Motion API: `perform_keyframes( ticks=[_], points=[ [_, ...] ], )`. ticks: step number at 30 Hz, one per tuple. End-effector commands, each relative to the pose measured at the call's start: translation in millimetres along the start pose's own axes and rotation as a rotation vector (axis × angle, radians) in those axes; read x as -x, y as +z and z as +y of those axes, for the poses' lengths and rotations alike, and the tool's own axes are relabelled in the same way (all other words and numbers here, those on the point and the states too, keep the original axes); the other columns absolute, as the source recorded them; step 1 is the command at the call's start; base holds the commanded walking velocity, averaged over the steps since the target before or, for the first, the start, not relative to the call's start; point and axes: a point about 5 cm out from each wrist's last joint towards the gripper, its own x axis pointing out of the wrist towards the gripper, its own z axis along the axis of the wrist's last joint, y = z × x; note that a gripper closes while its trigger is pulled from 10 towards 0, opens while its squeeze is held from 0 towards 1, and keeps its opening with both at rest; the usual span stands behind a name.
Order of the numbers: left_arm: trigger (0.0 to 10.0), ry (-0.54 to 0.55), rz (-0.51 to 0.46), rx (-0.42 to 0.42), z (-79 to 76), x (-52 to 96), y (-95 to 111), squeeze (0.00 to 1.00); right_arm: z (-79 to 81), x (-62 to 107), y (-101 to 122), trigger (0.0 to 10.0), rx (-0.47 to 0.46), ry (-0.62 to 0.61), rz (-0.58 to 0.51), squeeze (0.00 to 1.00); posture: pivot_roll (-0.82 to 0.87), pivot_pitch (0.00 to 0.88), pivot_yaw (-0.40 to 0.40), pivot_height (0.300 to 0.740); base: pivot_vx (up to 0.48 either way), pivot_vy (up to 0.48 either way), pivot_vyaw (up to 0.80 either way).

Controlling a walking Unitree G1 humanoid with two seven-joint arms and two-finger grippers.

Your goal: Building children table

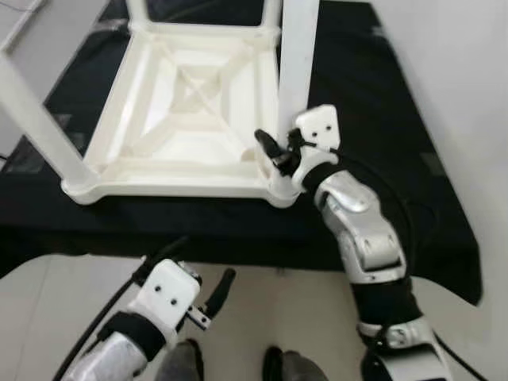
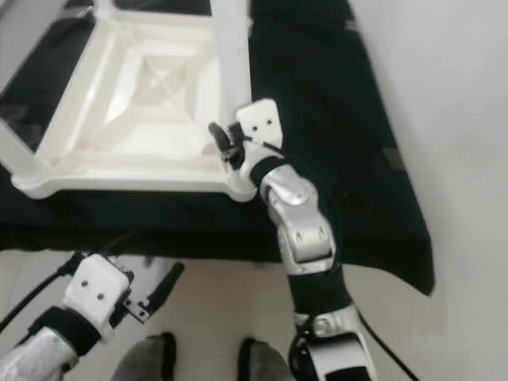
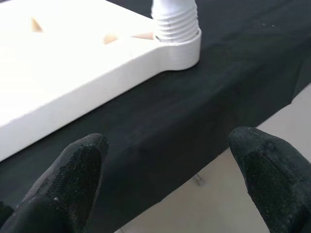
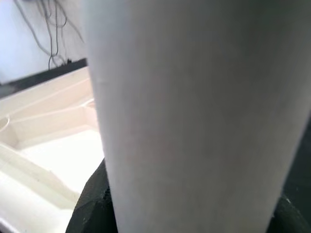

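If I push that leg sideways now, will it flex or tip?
The leg looks like rigid plastic, so flex seems unlikely. Its threaded base sits in the tabletop corner socket, with the right gripper around it; but its threads still show, so it could tip.

An upturned children's table [image 1: 186,111] lies on the cloth-covered counter [image 1: 381,119], its legs pointing up. The right claw [image 1: 279,155] sits at the table's near right corner, around the base of the leg [image 1: 298,55] standing there. The left claw [image 1: 208,305] hangs below the counter's front edge, over the floor [image 1: 48,294], left of the right arm. The robot's feet [image 1: 282,367] stand on the floor in front of the counter.
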Motion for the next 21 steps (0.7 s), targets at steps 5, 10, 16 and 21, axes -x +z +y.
perform_keyframes(
  ticks=[5,10,16,21],
  points=[
    [10.0,-0.012,0.014,-0.004,-1.8,0.4,-4,0.0,-3.5,6.0,-43,10.0,-0.124,-0.051,0.214,0.0,0.15,0.287,-0.053,0.74,0.0,0.0,0.0],
    [10.0,-0.011,0.009,-0.005,-1.7,-0.6,-4,0.0,5.1,-1.2,-18,10.0,-0.239,0.14,0.051,0.0,0.15,0.285,-0.055,0.74,0.0,0.0,0.0],
    [10.0,-0.013,0.008,-0.009,-2.0,-0.3,-3,0.0,14.6,0.2,-2,10.0,-0.218,0.405,-0.104,0.0,0.17,0.288,-0.06,0.74,0.0,0.0,0.0],
    [10.0,-0.007,0.013,-0.015,-0.9,3.0,-1,0.0,23.6,5.5,3,10.0,-0.136,0.587,-0.184,0.0,0.19,0.295,-0.062,0.74,0.0,0.0,0.0]
  ],
)
